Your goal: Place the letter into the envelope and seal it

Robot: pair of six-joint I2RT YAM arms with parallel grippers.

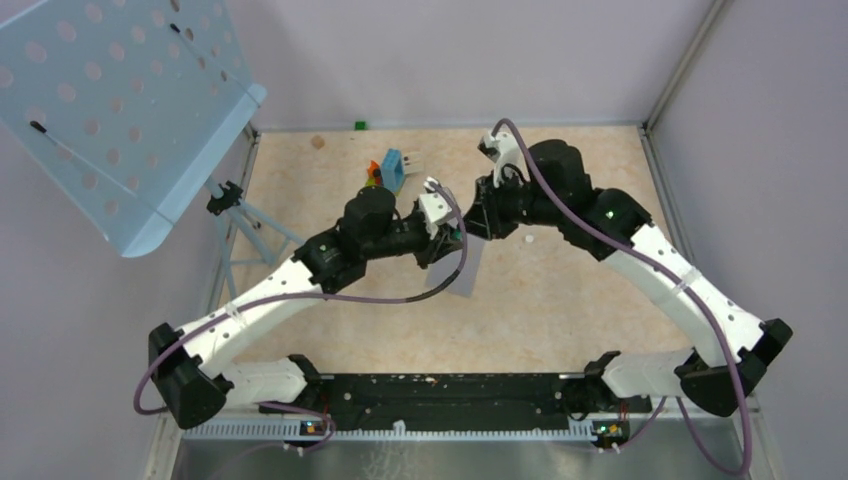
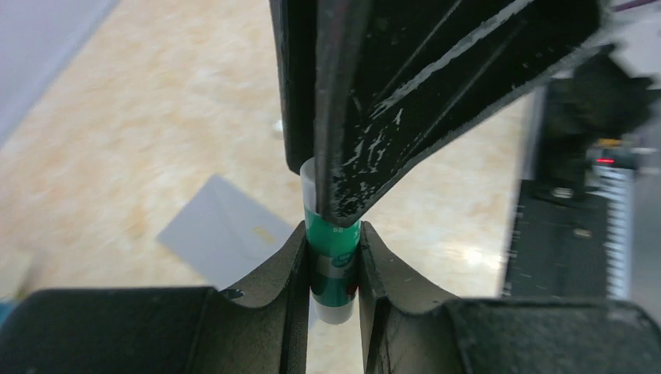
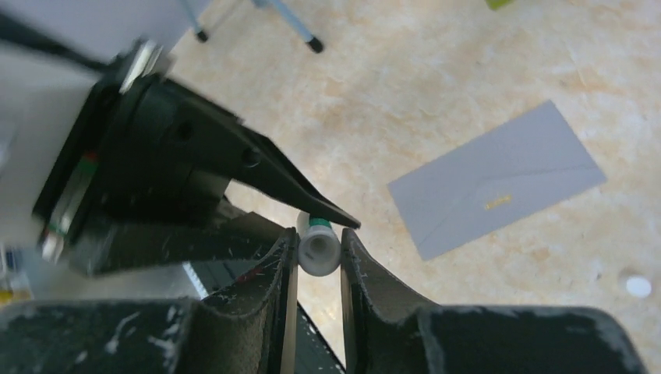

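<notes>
Left gripper (image 2: 333,235): clamped on the glue stick (image 2: 334,273), green part
Right gripper (image 3: 318,238): pinching its white end
Envelope (image 3: 499,187): flat on the counter (image 3: 436,86)

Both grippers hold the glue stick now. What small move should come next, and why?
Probably the right gripper lets go while the left gripper holds the glue stick: both are shut on opposite ends of it, near the grey envelope.

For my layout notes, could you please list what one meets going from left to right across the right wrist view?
Glue stick → grey envelope → small white disc.
</notes>
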